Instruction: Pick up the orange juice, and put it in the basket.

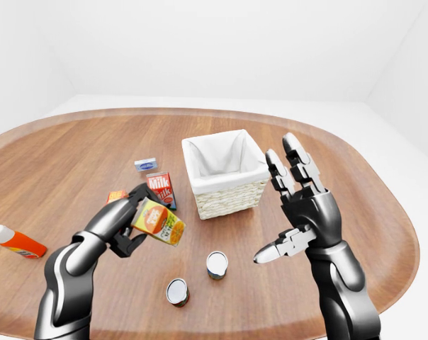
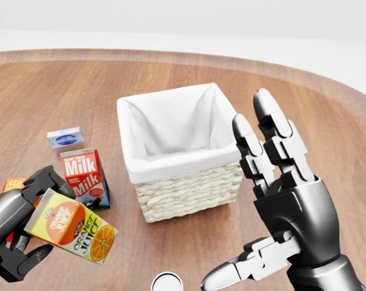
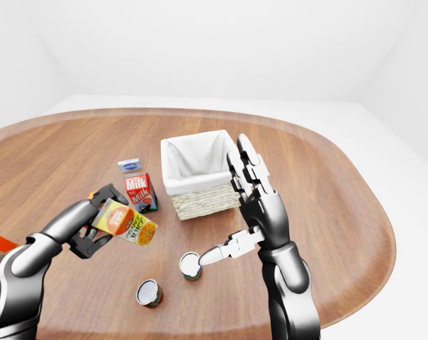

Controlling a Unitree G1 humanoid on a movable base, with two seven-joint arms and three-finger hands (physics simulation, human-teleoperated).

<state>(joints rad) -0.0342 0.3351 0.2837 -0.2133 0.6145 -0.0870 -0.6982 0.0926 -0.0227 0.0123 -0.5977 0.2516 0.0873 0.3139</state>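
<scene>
Basket [image 2: 171, 142]: white liner, nothing inside. Left hand [image 2: 16, 233] fingers clamped round tilted orange juice [image 2: 71, 233], at basket's 8 o'clock, head view. Right hand [image 2: 286, 206] fingers spread.

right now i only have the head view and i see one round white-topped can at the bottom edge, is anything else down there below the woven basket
observer: yes, a second round metal can stands lower left of the white-topped can, apart from it.
operator: anything further left that i'm missing
observer: an orange tube with a white cap lies near the left edge of the brown wooden table.
operator: what's behind my left hand
observer: the left hand grips the orange juice carton; past it, the orange butter box sits left of the red milk carton.
</scene>
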